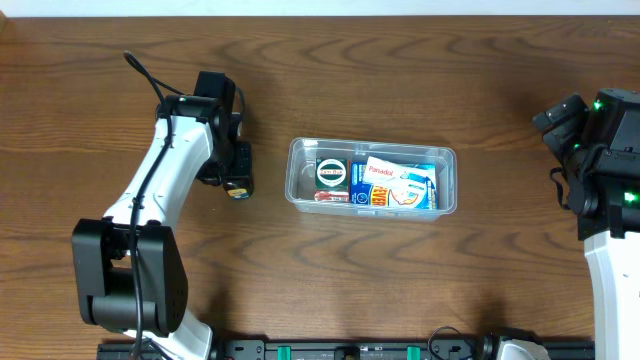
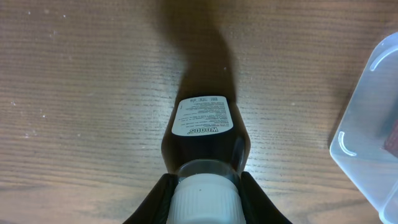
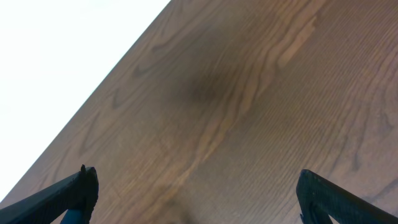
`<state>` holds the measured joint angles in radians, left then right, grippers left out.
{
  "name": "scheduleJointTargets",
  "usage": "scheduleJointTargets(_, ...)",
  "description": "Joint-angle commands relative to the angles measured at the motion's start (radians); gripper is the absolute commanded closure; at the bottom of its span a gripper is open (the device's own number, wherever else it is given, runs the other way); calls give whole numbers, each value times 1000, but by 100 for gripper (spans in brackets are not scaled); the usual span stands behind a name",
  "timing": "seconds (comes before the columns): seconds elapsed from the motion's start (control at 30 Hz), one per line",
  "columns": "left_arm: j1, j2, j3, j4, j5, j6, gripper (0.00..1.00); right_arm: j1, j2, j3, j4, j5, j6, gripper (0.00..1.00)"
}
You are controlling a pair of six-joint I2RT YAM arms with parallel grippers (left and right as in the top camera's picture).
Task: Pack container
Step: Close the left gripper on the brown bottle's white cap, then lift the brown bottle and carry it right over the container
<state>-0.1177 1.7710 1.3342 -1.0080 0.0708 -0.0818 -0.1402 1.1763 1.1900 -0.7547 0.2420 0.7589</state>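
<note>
The clear plastic container (image 1: 300, 172) stands at the table's middle and holds several small medicine boxes, among them a white Panadol box (image 1: 384, 170). Its rounded corner shows at the right of the left wrist view (image 2: 367, 134). My left gripper (image 1: 232, 165) is left of the container, apart from it. It is shut on the white-capped neck of a dark bottle (image 1: 238, 188) with a white label (image 2: 202, 117); the jaws (image 2: 202, 194) press the cap from both sides. My right gripper (image 1: 565, 120) is at the far right, open and empty (image 3: 196, 193) above bare wood.
The brown wooden table (image 1: 120, 290) extends all round the container. The table's far edge shows in the right wrist view (image 3: 93, 93). A black rail (image 1: 360, 350) runs along the front edge.
</note>
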Motion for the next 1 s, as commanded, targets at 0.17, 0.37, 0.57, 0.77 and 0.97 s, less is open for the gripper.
scheduleJointTargets(0.17,-6,-13,130,-118,1,-5,88,-5,2,8,-1,8,14,1)
scheduleJointTargets(0.37,-48,-49,238,-197,58,-5,88,-5,2,8,-1,8,14,1)
scheduleJointTargets(0.57,-128,-103,319,-207,68,35,92,-5,2,8,-1,8,14,1)
scheduleJointTargets(0.77,-192,-153,372,-206,68,87,92,-5,2,8,-1,8,14,1)
scheduleJointTargets(0.97,-263,-172,372,-215,69,206,92,-5,2,8,-1,8,14,1)
